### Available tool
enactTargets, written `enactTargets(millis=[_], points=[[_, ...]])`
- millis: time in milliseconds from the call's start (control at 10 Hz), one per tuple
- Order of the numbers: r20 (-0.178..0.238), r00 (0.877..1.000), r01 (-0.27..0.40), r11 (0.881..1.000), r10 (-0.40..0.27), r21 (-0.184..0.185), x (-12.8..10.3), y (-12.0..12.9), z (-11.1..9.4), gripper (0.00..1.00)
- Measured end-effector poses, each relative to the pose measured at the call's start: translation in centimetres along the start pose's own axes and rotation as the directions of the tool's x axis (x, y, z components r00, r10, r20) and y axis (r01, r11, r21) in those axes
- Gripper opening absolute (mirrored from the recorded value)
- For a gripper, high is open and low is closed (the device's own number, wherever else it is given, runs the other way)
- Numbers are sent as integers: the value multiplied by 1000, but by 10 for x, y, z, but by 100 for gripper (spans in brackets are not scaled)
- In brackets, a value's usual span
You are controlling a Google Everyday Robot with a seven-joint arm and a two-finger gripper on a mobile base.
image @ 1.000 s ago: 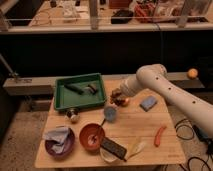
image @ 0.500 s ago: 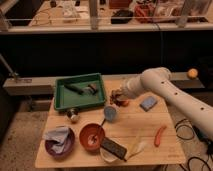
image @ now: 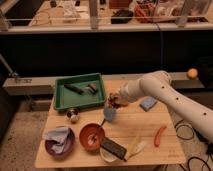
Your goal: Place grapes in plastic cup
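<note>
The grapes (image: 118,103), a dark reddish bunch, hang at the tip of my gripper (image: 114,100), which is shut on them. They are just above and slightly behind the plastic cup (image: 109,114), a small light-blue tapered cup standing upright near the table's middle. My white arm (image: 165,92) reaches in from the right. Whether the bunch touches the cup's rim I cannot tell.
A green tray (image: 62,102) with dark items sits back left. In front are a reddish-brown bowl (image: 92,136), a purple bowl (image: 59,141) with a cloth, a black flat object (image: 114,148) and a pale item (image: 136,147). A blue pad (image: 148,103), a red-orange sausage shape (image: 159,136) and an orange fruit (image: 192,73) lie right.
My gripper with the grapes has shifted slightly left and up, closer to the cup. Nothing else on the table has moved.
</note>
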Motion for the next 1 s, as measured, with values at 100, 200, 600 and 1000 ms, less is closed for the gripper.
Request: enactTargets(millis=[100, 200, 600, 1000], points=[[-4, 1000, 16, 1000, -16, -4, -3, 0, 1, 0], [-6, 999, 39, 999, -39, -9, -8, -1, 4, 0], [24, 991, 132, 991, -132, -20, -22, -4, 8, 0], [84, 981, 179, 983, -175, -50, -30, -6, 15, 1]])
